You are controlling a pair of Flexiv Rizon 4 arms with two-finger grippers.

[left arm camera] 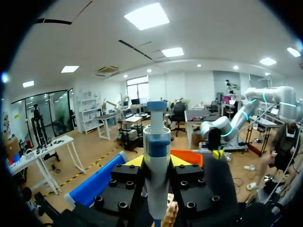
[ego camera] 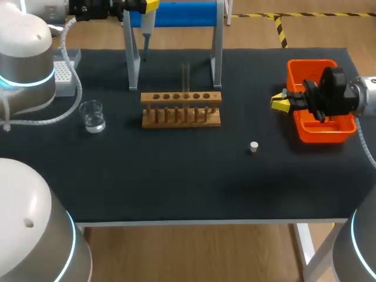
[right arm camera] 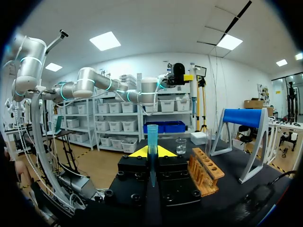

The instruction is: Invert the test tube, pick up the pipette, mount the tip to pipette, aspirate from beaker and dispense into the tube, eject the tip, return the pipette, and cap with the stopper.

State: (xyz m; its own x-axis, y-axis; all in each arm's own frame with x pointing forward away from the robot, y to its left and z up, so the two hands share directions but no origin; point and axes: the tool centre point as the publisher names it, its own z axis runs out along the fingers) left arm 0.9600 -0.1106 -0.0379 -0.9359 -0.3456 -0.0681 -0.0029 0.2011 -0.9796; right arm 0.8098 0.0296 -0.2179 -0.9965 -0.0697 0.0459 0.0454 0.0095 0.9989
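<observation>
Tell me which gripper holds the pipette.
The left gripper is shut on the pipette; the right gripper holds only a blue tip.

Stand legs (ego camera: 133, 64) perhaps hem the rack (ego camera: 181, 109); stopper (ego camera: 254, 147) dots open table (ego camera: 176, 182).

Black table mat (ego camera: 176, 182), orange bin (ego camera: 311, 63) at right, tan wooden rack (ego camera: 181, 109), clear beaker (ego camera: 92, 116), white stopper (ego camera: 254, 147), blue-and-white pipette (left arm camera: 156, 146), translucent blue tip (right arm camera: 152, 146)
</observation>
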